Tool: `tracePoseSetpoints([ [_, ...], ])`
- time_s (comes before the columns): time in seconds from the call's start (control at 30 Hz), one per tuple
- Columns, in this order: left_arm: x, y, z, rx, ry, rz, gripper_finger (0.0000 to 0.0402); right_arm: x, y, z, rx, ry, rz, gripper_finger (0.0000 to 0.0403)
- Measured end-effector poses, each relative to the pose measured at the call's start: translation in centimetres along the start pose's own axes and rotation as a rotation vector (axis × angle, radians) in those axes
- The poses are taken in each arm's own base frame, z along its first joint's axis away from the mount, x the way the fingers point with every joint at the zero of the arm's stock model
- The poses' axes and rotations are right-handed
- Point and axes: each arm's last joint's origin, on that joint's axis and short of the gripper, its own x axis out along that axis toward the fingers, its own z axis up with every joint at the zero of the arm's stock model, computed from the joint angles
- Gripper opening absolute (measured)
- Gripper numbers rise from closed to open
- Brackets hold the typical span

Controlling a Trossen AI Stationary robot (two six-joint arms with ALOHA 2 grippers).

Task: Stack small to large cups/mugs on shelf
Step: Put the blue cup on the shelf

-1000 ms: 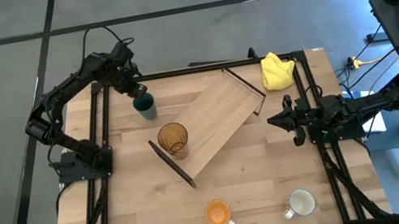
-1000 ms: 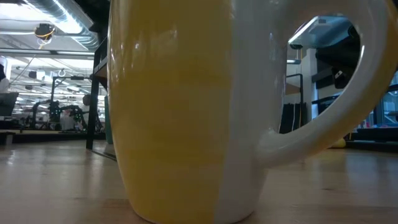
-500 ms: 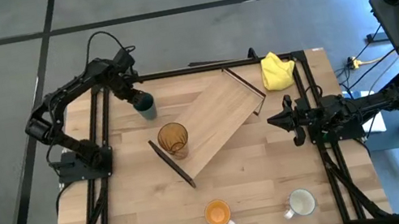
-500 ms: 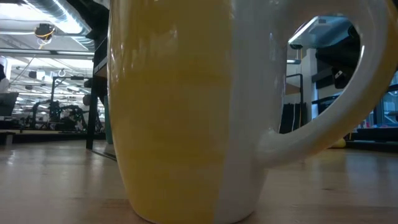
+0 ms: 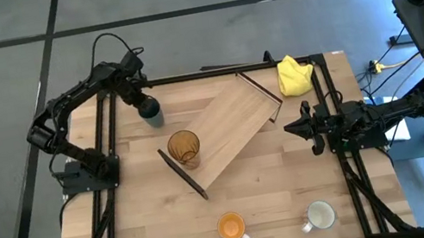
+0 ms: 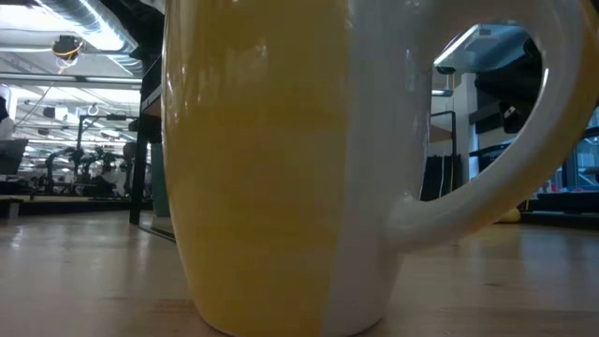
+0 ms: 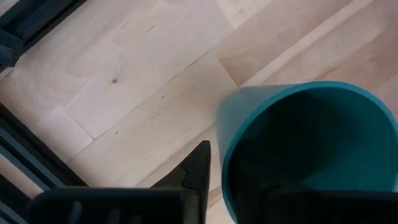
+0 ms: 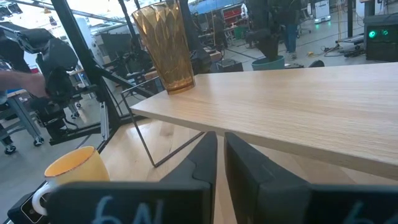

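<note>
The dark teal cup (image 5: pixel 150 109) is at the table's far left, with my left gripper (image 5: pixel 144 103) shut on it from above. The amber ribbed tumbler (image 5: pixel 184 148) stands upright on the near-left end of the light-wood shelf (image 5: pixel 231 129), which lies slantwise on the table. The orange mug (image 5: pixel 231 227) and the white mug (image 5: pixel 321 215) stand near the front edge. My right gripper (image 5: pixel 291 129) is shut and empty at the shelf's right end, and its wrist view shows the tumbler (image 8: pixel 166 46) on the board (image 8: pixel 298 106). My left gripper holds the teal cup by its rim wall (image 7: pixel 225 155). One finger (image 7: pixel 198 167) is outside the wall; the other is inside the cup, mostly hidden. The fingers come from above, pointing down. Whether the cup's base rests on the table, I cannot tell.
A yellow cloth (image 5: pixel 293 74) lies at the far right corner. The orange mug (image 6: pixel 262 168) fills most of the low view. Dark frame rails (image 5: pixel 109 128) run along the table's left and right sides. Bare tabletop (image 5: pixel 276 186) lies between the shelf and the two mugs.
My left gripper has moved down a little at the teal cup, and it now covers more of the cup's mouth in the high view. My right arm has kept still.
</note>
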Motion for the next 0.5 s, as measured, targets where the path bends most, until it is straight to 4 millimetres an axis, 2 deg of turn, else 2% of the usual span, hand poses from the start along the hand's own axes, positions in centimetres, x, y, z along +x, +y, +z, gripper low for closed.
tracePoseSetpoints([
  [0.13,0.0,0.0,0.1,0.001,-0.006,-0.001,0.0009,0.0,0.0,0.0,0.0,0.0,0.0,0.0032],
  [0.33,-0.1,-0.1,0.2,0.0,-0.015,-0.001,0.0005,0.0,0.0,0.0,0.0,0.0,0.0,0.0032],
  [0.4,-0.9,-0.2,0.4,0.0,-0.011,-0.001,0.0004,0.0,0.0,0.0,0.0,0.0,0.0,0.0032],
  [0.5,-3.2,-0.4,1.1,0.003,-0.034,0.0,0.0003,0.0,0.0,0.0,0.0,0.0,0.0,0.0032],
])
